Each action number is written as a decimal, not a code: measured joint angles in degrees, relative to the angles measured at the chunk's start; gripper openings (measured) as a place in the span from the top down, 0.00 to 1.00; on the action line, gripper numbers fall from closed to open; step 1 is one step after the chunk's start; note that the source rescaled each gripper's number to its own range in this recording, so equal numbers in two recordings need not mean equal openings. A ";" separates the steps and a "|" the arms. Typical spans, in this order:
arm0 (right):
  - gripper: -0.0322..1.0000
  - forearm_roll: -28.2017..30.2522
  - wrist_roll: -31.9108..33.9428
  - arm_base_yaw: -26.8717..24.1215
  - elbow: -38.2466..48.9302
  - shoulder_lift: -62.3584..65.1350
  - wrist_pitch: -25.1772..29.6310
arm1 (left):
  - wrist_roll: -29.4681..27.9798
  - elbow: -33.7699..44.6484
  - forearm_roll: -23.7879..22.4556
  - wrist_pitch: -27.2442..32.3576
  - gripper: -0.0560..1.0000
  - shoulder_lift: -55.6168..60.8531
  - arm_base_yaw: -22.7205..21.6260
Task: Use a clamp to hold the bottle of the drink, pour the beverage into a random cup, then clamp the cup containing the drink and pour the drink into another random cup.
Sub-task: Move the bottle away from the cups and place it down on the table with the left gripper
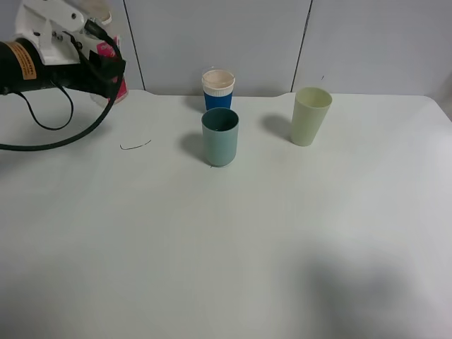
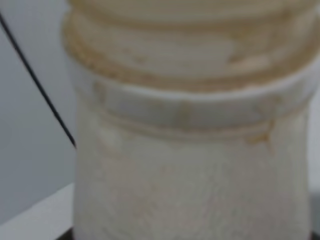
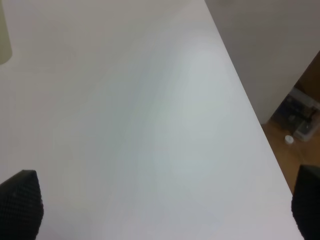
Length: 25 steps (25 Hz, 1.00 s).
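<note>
Pink-labelled bottle (image 1: 108,51) is clamped in the left gripper (image 1: 106,70) at the table's (image 1: 212,247) far-left corner, well apart from the teal tumbler (image 1: 220,138); it should be lowered w/ neck up to the table there, then released; left wrist view alone shows the threaded neck; right wrist alone shows the right gripper (image 3: 162,205) wide, empty.

Bright, even light casts soft shadows left of the teal cup (image 1: 219,138) and pale green cup (image 1: 309,116) on the counter (image 1: 212,247), while the close-up bottle (image 2: 190,150) is badly blurred.
</note>
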<state>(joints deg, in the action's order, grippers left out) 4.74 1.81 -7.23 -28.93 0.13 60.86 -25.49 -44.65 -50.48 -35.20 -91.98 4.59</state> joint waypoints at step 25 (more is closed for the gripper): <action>0.00 0.00 0.00 0.00 0.00 0.00 0.00 | 0.67 -4.62 -10.34 -18.22 0.91 -20.48 -10.70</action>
<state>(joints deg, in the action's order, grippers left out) 4.74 1.81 -7.23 -28.93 0.13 60.86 -24.82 -49.27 -60.82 -53.42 -112.46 -6.11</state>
